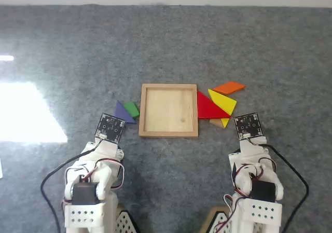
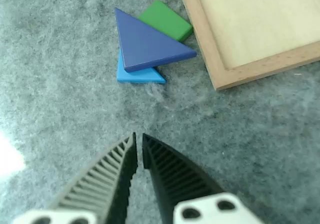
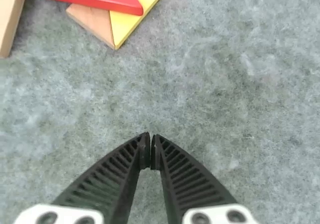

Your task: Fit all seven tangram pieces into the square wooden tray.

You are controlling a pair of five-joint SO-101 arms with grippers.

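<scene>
The square wooden tray (image 1: 169, 133) lies in the middle of the grey felt with nothing inside it. To its left a dark blue triangle (image 2: 147, 45) rests on a light blue piece (image 2: 135, 74) and a green piece (image 2: 167, 19). On its right lie a red triangle (image 1: 208, 108), a yellow triangle (image 1: 224, 101), an orange piece (image 1: 229, 87) and a tan wooden piece (image 3: 92, 20). My left gripper (image 2: 138, 140) hovers shut just short of the blue pile. My right gripper (image 3: 150, 139) is shut too, over bare felt near the tan piece.
Both arm bases (image 1: 88, 202) stand at the table's front edge. A bright patch of light (image 1: 26, 113) lies on the felt at the far left. Open felt stretches behind the tray.
</scene>
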